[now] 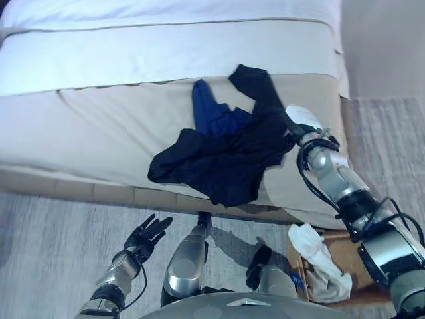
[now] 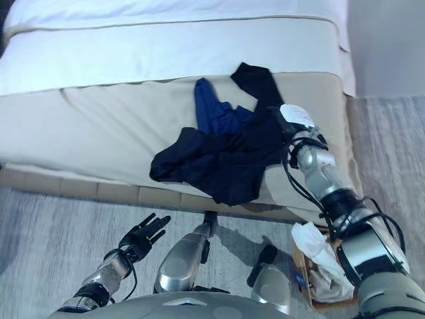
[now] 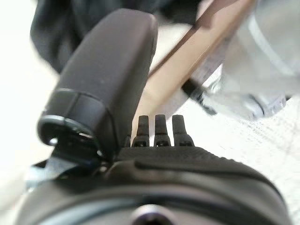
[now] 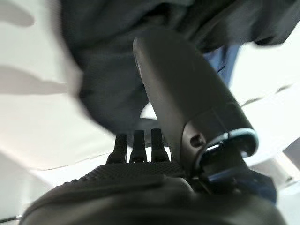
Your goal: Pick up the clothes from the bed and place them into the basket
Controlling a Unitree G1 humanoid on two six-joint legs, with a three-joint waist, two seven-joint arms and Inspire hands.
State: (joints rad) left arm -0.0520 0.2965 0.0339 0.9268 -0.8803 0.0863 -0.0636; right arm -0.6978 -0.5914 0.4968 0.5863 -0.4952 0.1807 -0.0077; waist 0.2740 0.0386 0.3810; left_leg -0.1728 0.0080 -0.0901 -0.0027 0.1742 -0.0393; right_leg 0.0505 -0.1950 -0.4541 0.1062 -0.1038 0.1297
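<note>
Here, right hand [image 4: 154,136] at dark clothes [image 1: 226,156] nr bed [image 1: 99,126] edge, grip unclear; left hand [image 1: 147,234] relaxed.

The heap of clothes [image 1: 229,149] is lying on the bed [image 1: 99,126], just left of the right hand [image 1: 292,129]. The basket [image 1: 345,256] is sitting on the floor nearer the robot than that hand, below the bed's edge.

You can see the right hand's [image 1: 290,124] fingertips in front of the dark clothes [image 1: 222,156]. The basket [image 1: 342,256] is cut off.
</note>
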